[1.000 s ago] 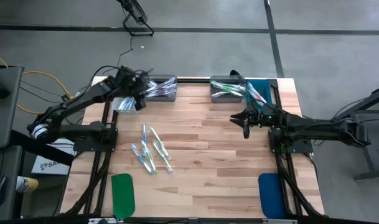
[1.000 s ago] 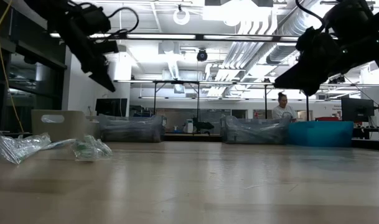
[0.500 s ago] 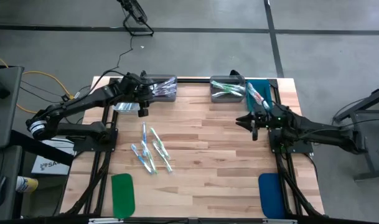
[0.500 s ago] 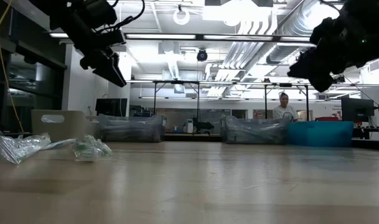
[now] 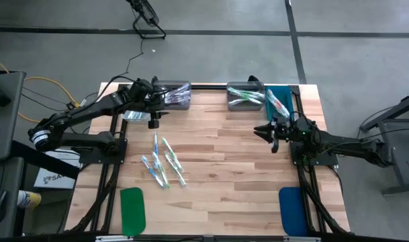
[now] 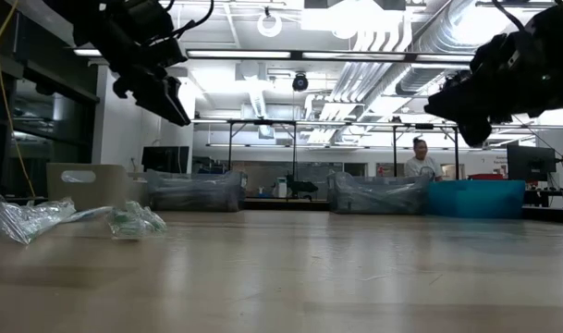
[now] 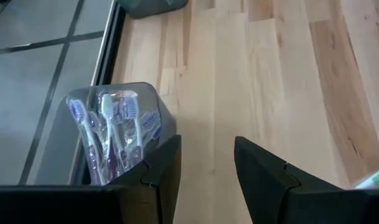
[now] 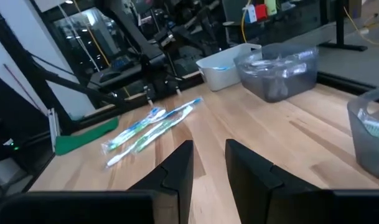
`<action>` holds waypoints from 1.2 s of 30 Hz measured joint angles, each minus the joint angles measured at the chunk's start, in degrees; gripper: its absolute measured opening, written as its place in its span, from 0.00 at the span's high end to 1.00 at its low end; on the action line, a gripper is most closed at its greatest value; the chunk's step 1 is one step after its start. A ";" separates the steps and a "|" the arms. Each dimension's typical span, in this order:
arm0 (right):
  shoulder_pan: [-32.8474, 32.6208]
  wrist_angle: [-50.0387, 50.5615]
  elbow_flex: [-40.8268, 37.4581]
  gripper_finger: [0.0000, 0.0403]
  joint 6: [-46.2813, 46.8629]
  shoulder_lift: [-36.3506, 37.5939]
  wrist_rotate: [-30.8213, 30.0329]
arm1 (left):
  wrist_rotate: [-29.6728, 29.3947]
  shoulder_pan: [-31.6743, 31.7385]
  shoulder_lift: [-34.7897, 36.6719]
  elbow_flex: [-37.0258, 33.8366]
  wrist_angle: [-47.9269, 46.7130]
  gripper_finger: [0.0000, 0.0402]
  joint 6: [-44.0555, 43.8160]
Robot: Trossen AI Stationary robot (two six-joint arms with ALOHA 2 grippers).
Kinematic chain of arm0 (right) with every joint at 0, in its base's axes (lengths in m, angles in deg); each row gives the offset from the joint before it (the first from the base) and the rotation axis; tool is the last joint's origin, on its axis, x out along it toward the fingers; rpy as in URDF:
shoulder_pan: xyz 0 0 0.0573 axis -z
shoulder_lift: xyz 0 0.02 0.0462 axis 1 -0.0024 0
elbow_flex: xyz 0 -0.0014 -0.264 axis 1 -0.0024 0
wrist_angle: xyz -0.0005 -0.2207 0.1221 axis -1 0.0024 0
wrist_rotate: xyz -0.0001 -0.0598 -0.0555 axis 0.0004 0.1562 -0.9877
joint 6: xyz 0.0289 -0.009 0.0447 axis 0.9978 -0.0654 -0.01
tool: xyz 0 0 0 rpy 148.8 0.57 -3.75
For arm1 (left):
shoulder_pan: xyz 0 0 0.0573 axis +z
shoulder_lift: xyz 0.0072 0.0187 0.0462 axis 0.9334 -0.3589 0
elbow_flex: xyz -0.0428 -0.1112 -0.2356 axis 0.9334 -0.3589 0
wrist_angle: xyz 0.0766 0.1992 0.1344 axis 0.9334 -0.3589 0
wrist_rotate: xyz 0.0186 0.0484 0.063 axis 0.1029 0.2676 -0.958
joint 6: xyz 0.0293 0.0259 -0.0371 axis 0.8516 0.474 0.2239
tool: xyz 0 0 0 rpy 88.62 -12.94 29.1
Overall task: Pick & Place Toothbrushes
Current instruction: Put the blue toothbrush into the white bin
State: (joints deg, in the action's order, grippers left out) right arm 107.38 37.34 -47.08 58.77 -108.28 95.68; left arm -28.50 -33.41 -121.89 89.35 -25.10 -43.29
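Several clear-wrapped toothbrushes (image 5: 162, 161) with green and blue accents lie loose on the wooden table, left of centre; they also show in the right wrist view (image 8: 153, 126) and the low view (image 6: 124, 220). My left gripper (image 5: 152, 122) hangs open and empty above the table, just near-side of the grey bin (image 7: 114, 134) that holds purple toothbrushes, with its fingers apart (image 7: 206, 168). My right gripper (image 5: 268, 134) hangs open and empty at the right, facing the loose toothbrushes, with a gap between its fingers (image 8: 209, 165).
Along the far edge stand a grey bin (image 5: 174, 95), a second grey bin of green toothbrushes (image 5: 245, 96), a blue bin (image 5: 279, 101) and a white bin (image 5: 133, 113). A green pad (image 5: 132, 210) and a blue pad (image 5: 291, 210) lie at the near edge. A person (image 6: 420, 159) stands far behind.
My left gripper has moved from over the far-left bins toward the near edge and a little to the right. My right gripper has drawn back a little toward the table's right edge. The toothbrushes have stayed where they were.
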 joint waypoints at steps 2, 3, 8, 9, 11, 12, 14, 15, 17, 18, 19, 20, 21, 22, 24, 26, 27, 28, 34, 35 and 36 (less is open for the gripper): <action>-0.01 -0.09 -0.02 0.78 -0.83 0.34 0.10 | 0.62 -0.52 0.00 -0.11 -0.18 0.64 -0.04; -0.02 -0.06 -0.02 0.78 -1.09 0.50 -0.11 | 0.90 -1.13 0.00 -0.34 -0.05 0.64 -0.01; 0.00 0.88 -0.02 0.78 -1.73 0.70 -0.49 | 1.13 -5.79 -0.04 -1.27 -1.67 0.64 2.96; -0.02 1.10 -0.03 0.78 -1.45 0.69 -0.83 | 1.11 -6.80 -0.04 -1.27 -2.37 0.64 4.28; 0.00 1.30 -0.04 0.78 0.20 0.69 -1.55 | 1.11 -9.03 -0.04 -1.27 -3.60 0.64 6.80; 0.00 1.45 -0.04 0.78 0.64 0.68 -1.86 | 1.11 -10.12 -0.04 -1.27 -4.12 0.64 7.42; -0.02 1.57 -0.04 0.78 0.66 0.68 -1.84 | 1.18 -12.16 -0.04 -1.27 -4.72 0.64 8.67; 0.00 1.53 -0.05 0.78 0.66 0.68 -1.81 | 1.26 -13.10 -0.04 -1.28 -5.38 0.64 9.34; -0.02 1.55 -0.07 0.78 0.66 0.68 -1.81 | 1.27 -14.80 -0.04 -1.27 -6.73 0.64 10.21; 0.00 1.55 -0.07 0.78 0.66 0.68 -1.81 | 1.28 -15.55 -0.06 -1.29 -7.34 0.64 10.43; 0.00 1.53 -0.07 0.78 0.66 0.68 -1.79 | 1.29 -16.22 -0.27 -1.27 -7.78 0.64 10.54; 0.00 1.55 -0.07 0.78 0.66 0.68 -1.79 | 1.28 -16.80 -0.63 -1.27 -8.14 0.64 10.53; 0.00 1.60 -0.07 0.78 0.66 0.68 -1.79 | 1.18 -17.35 -1.06 -1.27 -8.48 0.64 10.47; 0.00 1.62 -0.07 0.78 0.66 0.68 -1.79 | 0.78 -17.70 -1.57 -1.27 -8.78 0.64 9.98; 0.00 1.64 -0.07 0.78 0.66 0.68 -1.76 | -1.26 -17.70 -2.87 -1.27 -9.35 0.64 7.43; 0.00 1.64 -0.08 0.78 0.66 0.68 -1.75 | -5.09 -17.55 -4.79 -1.27 -10.30 0.64 0.53; 0.00 1.66 -0.09 0.78 0.66 0.68 -1.76 | -7.77 -17.55 -5.87 -1.27 -10.60 0.64 -4.56; 0.00 1.67 -0.09 0.78 0.66 0.68 -1.76 | -10.68 -17.55 -6.83 -1.27 -11.01 0.64 -10.00; -0.02 1.68 -0.09 0.78 0.66 0.68 -1.74 | -15.41 -17.58 -9.97 -1.27 -15.16 0.64 -32.63; 0.00 1.68 -0.09 0.78 0.66 0.66 -1.74 | -15.44 -17.62 -10.09 -1.26 -15.85 0.64 -34.37; -0.01 1.70 -0.09 0.78 0.66 0.66 -1.74 | -15.44 -17.62 -10.33 -1.22 -16.36 0.64 -35.89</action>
State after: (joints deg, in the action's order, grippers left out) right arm 107.37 39.04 -47.17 59.43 -107.62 93.94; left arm -43.94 -51.03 -132.22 88.13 -41.46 -79.19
